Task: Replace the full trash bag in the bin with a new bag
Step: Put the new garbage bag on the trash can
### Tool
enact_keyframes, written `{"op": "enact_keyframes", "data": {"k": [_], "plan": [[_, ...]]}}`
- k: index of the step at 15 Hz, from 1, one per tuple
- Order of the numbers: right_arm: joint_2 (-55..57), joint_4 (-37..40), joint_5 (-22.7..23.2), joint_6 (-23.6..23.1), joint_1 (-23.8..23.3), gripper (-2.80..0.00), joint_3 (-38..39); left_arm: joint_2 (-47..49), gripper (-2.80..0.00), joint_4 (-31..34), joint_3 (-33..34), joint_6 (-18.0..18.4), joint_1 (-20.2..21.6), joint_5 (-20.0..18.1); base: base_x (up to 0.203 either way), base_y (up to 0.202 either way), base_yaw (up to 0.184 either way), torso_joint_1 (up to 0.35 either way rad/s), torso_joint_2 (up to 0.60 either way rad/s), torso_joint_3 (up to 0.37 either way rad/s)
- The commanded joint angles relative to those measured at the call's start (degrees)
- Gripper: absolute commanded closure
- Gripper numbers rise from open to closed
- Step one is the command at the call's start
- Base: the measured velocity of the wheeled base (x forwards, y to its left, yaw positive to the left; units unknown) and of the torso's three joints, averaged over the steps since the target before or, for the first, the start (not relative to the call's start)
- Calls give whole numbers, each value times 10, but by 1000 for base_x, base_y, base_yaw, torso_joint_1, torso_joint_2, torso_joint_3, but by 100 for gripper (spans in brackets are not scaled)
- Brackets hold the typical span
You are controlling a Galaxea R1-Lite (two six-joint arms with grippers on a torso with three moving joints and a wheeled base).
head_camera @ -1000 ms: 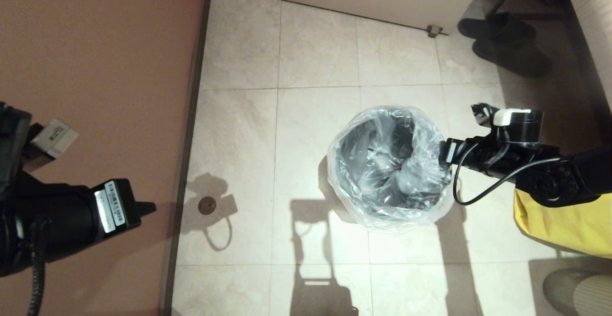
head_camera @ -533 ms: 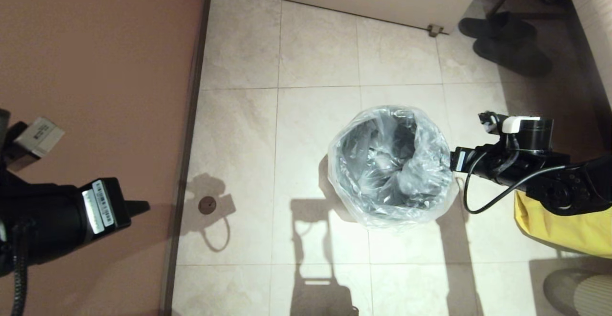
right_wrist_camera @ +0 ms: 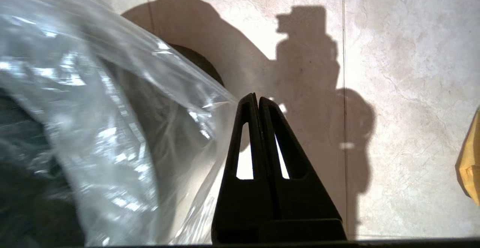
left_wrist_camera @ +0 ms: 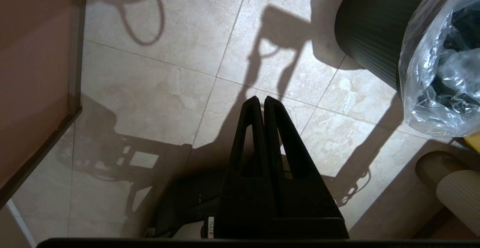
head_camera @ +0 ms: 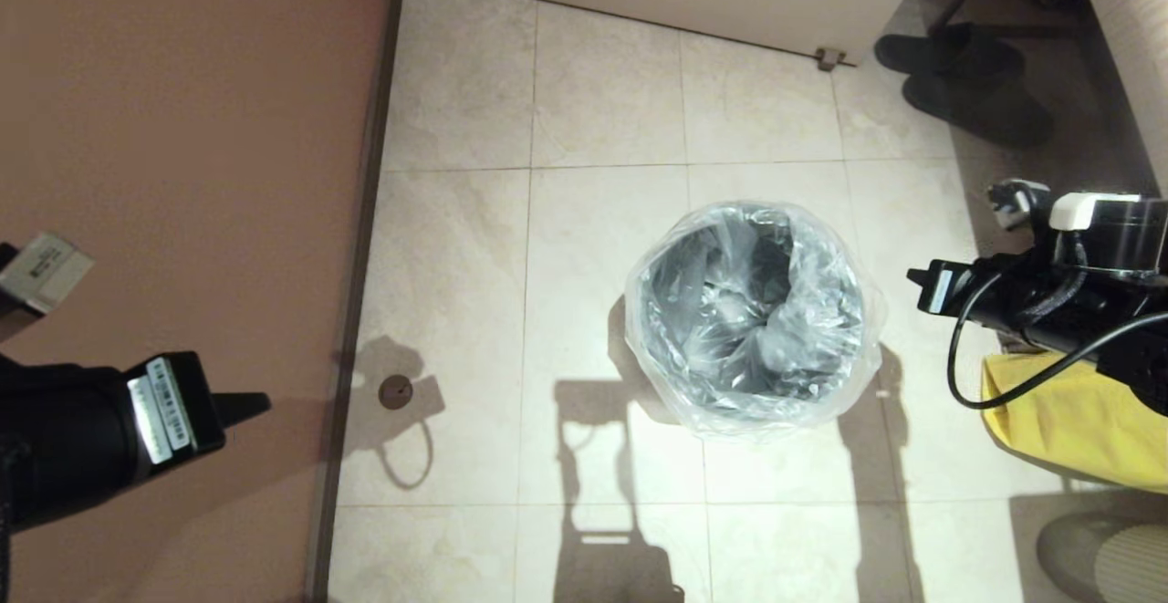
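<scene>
Lining the round cylindrical waste bin (head_camera: 698, 416), the thin, crinkly, transparent plastic bag (head_camera: 748, 311) appears seated: its mouth is folded out over the rim all round, and its slack middle sags into the dark interior in loose folds. The overhang looks uneven, deeper on the side toward the robot than on the far side, where the fold is shallow. Bin and liner stand on the pale tiled floor (head_camera: 602, 92), roughly at its centre.

Risks, as judgements:
- The shallow far-side fold could slip inside the bin once anything is dropped in, because little film grips the rim there.
- The film is light and crinkly; any brush from an arm could drag it off the rim or tip the bin.
- In the right wrist view a flap of film lies just beside the fingertips, so a snag cannot be excluded.

Right gripper (head_camera: 915, 275) is near the bin, on its right side, clear of the film; its fingers (right_wrist_camera: 247, 128) are pressed together, holding nothing. Left gripper (head_camera: 260, 400) is well apart from the bin, on its left by the brown wall (head_camera: 182, 129), fingers likewise closed and empty. An opaque yellow bag (head_camera: 1077, 425) lies beyond the right arm.
</scene>
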Motion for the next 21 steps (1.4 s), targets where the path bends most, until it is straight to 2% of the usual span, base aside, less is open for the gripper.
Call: {"op": "enact_keyframes", "data": {"k": [1,4,7,9,12,14,17,19,21], "plan": [[-50,33,5,3,16,0,-7,-2,0,1,-2,-2,0,1,0,0,0,0,0,0],[-68,91,8,13,84,0,-51,1,0,-22,-1,1,0,1,0,0,0,0,0,0],[-37,129,6,14,165,0,-106,2,0,-24,-1,10,-1,1,0,0,0,0,0,0],[0,142,3,9,191,0,-124,2,0,-24,5,21,-1,3,0,0,0,0,0,0],[72,174,-4,-30,206,0,-124,3,0,-26,17,20,0,4,0,0,0,0,0,0],[131,146,-10,-37,214,0,-125,2,0,-27,21,20,0,4,0,0,0,0,0,0],[228,57,-10,-39,233,0,-146,9,0,-54,46,20,0,3,0,0,0,0,0,0],[280,9,-2,-39,243,0,-189,16,0,-94,59,23,0,4,0,0,0,0,0,0],[306,-4,4,-37,250,0,-251,23,0,-101,62,26,0,3,0,0,0,0,0,0]]}}
